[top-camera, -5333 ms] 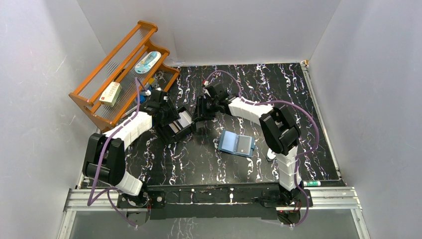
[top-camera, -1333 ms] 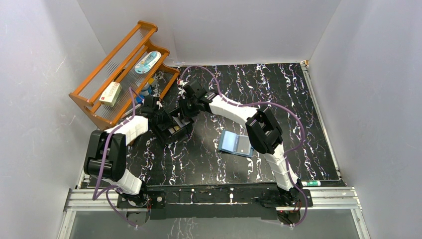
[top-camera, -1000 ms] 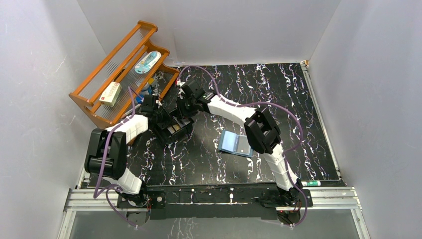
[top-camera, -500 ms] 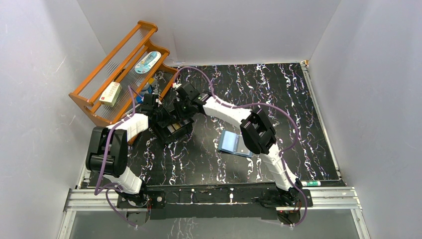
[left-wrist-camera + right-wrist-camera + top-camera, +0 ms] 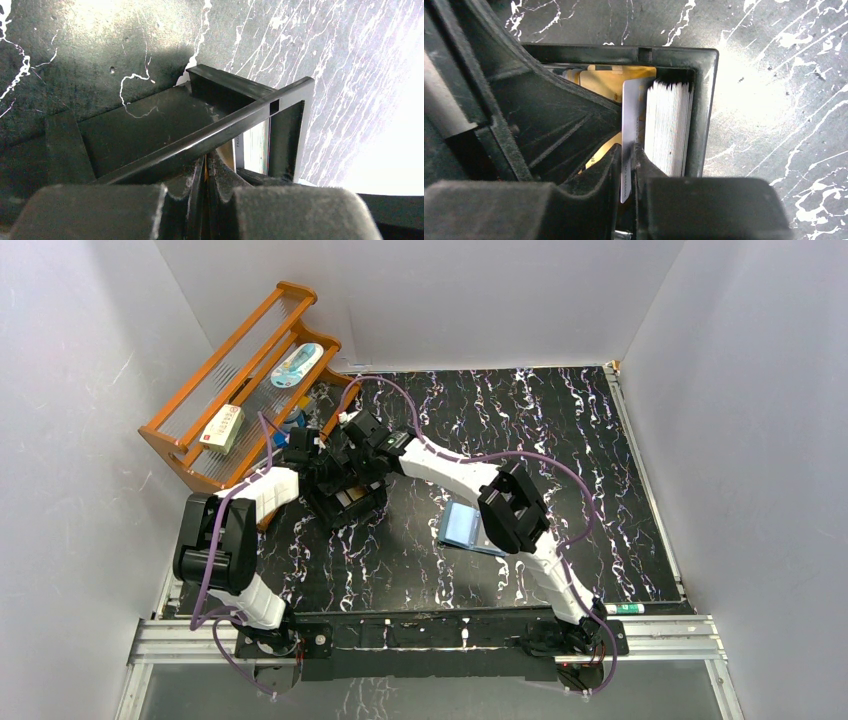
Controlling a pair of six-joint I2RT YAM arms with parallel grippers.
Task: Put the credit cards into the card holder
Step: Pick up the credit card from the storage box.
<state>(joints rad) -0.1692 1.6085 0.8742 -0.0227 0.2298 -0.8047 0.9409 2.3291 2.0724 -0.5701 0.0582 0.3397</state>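
Busy work at the black box (image 5: 704, 110)!
We see the left end effector (image 5: 205, 162) shut inside the box, at the orange-tan cards. The right end effector (image 5: 626, 167) is nipped onto one grey credit card (image 5: 630, 110), beside the upright stack of cards (image 5: 669, 125) inside. The teal card holder (image 5: 460, 525) lies open on the bench (image 5: 570, 430), well apart.

Marbled tabletop (image 5: 600, 460) showing black with white veins, box (image 5: 704, 100) reading black, credit cards (image 5: 669, 125) showing whitish and orange-tan, card holder (image 5: 458, 525) showing teal-blue.
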